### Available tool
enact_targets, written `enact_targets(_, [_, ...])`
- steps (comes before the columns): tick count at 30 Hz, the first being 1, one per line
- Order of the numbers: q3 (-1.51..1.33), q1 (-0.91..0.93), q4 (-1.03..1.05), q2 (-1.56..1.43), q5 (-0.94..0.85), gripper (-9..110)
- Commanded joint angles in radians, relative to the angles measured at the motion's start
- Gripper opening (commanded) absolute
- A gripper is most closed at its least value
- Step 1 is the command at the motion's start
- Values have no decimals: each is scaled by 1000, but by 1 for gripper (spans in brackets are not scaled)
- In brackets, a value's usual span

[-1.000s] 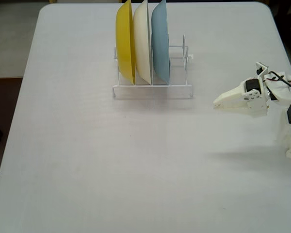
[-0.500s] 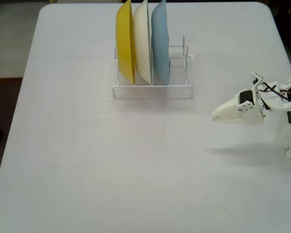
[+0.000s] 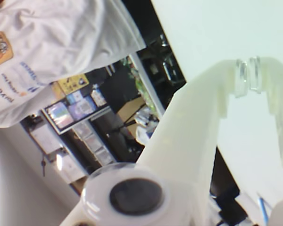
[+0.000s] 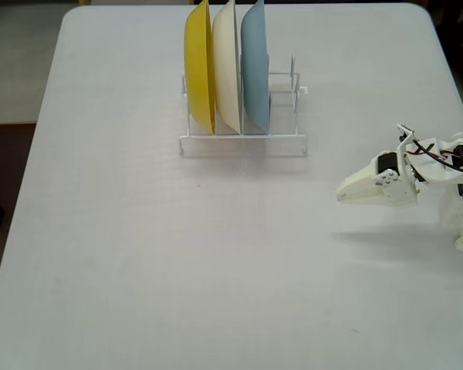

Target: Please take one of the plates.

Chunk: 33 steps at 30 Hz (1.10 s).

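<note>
We see three plates standing on edge, side by side, in a white wire rack near the far edge of the white surface in the fixed view. From left to right in that view they are a yellow plate, a cream plate and a light blue plate. The slots at the rack's right end are free.

Our hand hangs above the surface at the right side of the fixed view, well apart from the rack, its tip pointing left and casting a shadow below. In the wrist view the hand has its fingers together, the clear pads at the tips all but touching, with nothing between them. Behind them we see the pale surface, and a white shirt with a printed badge beyond its edge.
</note>
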<state>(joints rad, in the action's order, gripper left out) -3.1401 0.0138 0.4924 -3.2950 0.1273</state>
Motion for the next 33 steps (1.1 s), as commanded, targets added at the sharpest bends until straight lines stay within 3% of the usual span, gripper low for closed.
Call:
enact_targets(1, [5,3,21,-12,-9,0])
enact_targets(17, [5,2,146,-12,-63,0])
enact_targets(33, [3,8,140,-14,8,0])
